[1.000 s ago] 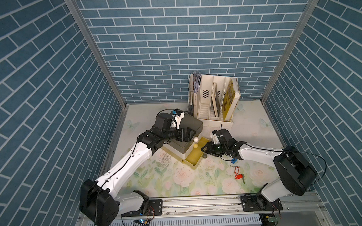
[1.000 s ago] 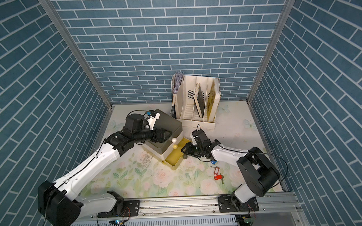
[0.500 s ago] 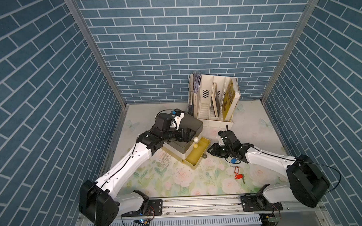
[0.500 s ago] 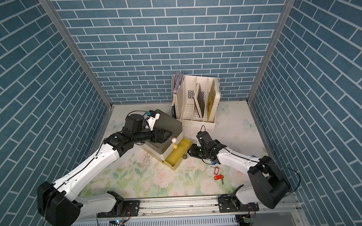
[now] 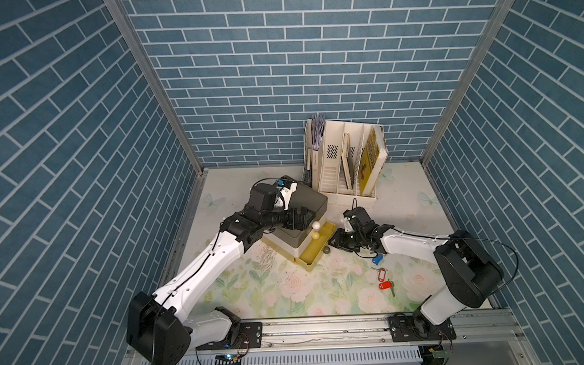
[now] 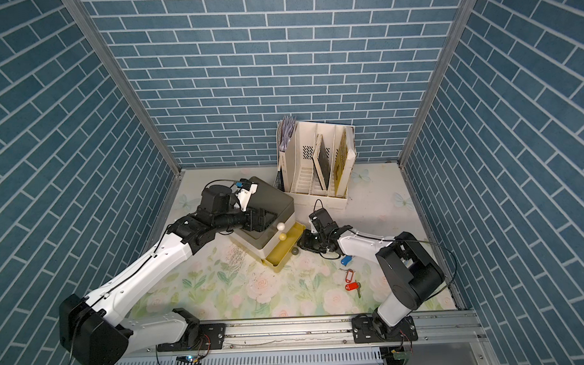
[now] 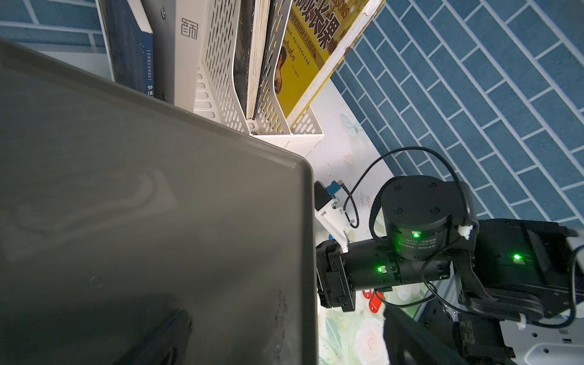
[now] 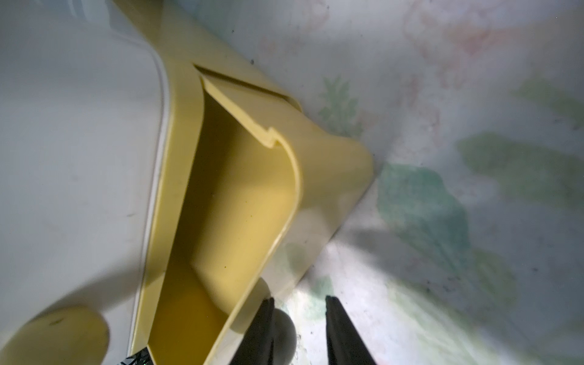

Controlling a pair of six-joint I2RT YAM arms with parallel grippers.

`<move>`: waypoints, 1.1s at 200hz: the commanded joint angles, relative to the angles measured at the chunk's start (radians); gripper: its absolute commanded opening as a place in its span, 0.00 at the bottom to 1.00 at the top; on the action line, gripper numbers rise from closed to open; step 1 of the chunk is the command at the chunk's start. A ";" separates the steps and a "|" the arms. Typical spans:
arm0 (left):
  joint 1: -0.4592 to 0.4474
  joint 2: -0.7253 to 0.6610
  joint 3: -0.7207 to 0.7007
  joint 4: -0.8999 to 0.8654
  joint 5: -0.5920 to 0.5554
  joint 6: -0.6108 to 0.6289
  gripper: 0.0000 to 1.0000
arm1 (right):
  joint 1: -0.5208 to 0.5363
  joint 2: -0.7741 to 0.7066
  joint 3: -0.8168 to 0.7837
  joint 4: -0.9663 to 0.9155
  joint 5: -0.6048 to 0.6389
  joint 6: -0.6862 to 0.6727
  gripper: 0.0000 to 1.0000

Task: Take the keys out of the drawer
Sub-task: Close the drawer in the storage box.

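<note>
Movement first: my right end effector (image 8: 298,298) sat at the mouth of the yellow drawer (image 5: 317,256) a second ago, drew back a little, and has now come in again at the drawer's front corner, low over the worktop (image 5: 281,290). Its fingers have narrowed on the way. The right wrist view shows them a small gap apart with nothing clamped, and the drawer's grey knob (image 8: 286,331) sits just beside one finger (image 8: 262,325). What that view shows of the drawer's inside is bare yellow plastic. I judge the emptying done or nearly so, and this approach looks more like a move on the knob than another reach inside. My left end effector (image 5: 303,219) lies on the dark top of the drawer unit (image 5: 313,197), as it did a second ago. Its fingers are apart.

The blue-tagged bunch (image 5: 377,259) lies on the worktop beside my right forearm, clear of the drawer and where it was a second ago. The red-tagged bunch (image 5: 384,284) lies a little farther from the drawer, two red tags on a ring with a metal key sticking out, flat and loose. The bunch with black fobs I cannot find in any view; my arm may hide it.
</note>
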 commanded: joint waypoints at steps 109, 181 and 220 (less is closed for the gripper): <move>0.009 0.006 -0.046 -0.106 -0.014 -0.010 1.00 | -0.001 0.134 0.065 0.202 -0.072 0.022 0.31; 0.010 -0.003 -0.017 -0.102 -0.017 -0.003 1.00 | -0.001 0.176 0.070 0.328 -0.116 0.071 0.34; 0.010 -0.005 0.027 -0.088 -0.031 0.006 1.00 | -0.025 0.087 0.038 0.214 -0.054 0.016 0.40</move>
